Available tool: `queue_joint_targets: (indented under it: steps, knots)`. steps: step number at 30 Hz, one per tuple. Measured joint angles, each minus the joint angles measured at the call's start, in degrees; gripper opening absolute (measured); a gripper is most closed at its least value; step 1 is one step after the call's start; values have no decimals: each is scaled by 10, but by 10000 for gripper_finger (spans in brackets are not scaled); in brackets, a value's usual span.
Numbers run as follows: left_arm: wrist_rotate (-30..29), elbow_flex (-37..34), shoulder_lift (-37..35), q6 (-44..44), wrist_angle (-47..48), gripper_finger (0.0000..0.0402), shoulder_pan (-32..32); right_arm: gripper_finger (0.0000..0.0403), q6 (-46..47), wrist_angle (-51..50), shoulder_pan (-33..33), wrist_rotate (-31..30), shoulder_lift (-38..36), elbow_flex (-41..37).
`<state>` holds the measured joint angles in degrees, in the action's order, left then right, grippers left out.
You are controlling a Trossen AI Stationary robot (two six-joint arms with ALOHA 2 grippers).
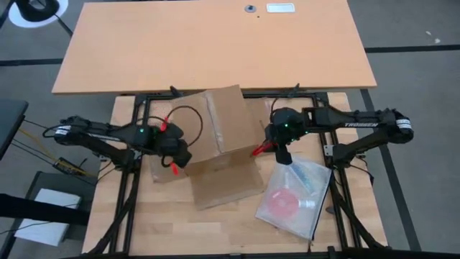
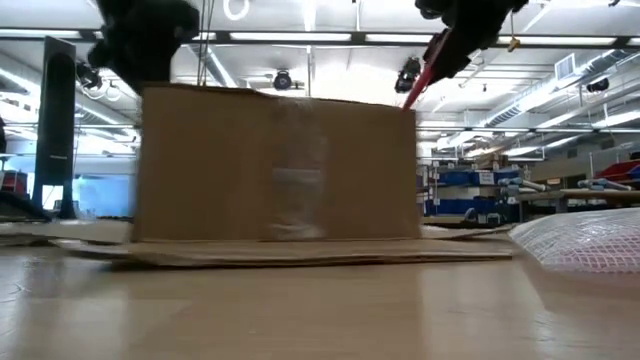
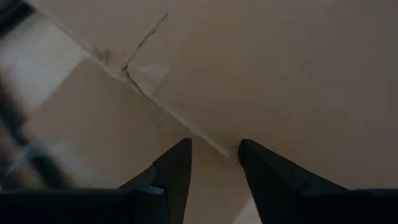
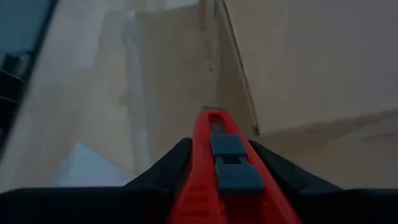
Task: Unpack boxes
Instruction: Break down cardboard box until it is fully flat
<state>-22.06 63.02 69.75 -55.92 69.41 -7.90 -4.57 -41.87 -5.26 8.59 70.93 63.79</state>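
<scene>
- High view: the brown corrugated carton (image 1: 221,133) stands in the middle of the pale wooden table (image 1: 237,230), with one broad flap spread flat on the wood toward the near edge. A strip of clear tape runs over its top panel, and its long axis is turned slightly askew to the table's edges.
- High view: the left gripper (image 1: 177,157) is at the carton's left side, and the right gripper (image 1: 269,144) at its right side, with a red tool (image 1: 259,151) pointing toward the carton. A clear plastic bag (image 1: 296,196) with a pink round thing inside lies flat to the right of the carton.
- Low view: the carton shows a wide, matt face with a glossy tape strip down its middle, and its flaps lie flat on the wood.
- Left wrist view: the left gripper's dark, tapering fingers (image 3: 171,171) stand a little apart, close over the carton's crease, with nothing between them.
- Right wrist view: the right gripper is closed on the red tool, a long plastic handle with a ribbed grey-blue slider, pointing at the carton's edge.
</scene>
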Motion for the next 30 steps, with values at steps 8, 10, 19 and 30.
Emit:
queue_joint_targets:
  steps: [8, 10, 19, 30]
  knots:
    - [59, -49, -2, -91, -180, 156, -67, 132, -118, -18, -24, -40, -5, -1]
    - [52, -50, -2, -126, -181, 156, -85, 132, -142, -17, -32, -39, -6, -1]
    - [87, -22, 2, -189, -194, 156, -131, 132, -263, 1, -49, -25, -5, -1]
    - [-14, 118, 1, -135, -59, 156, -118, 132, -309, 44, -47, -24, -6, 1]
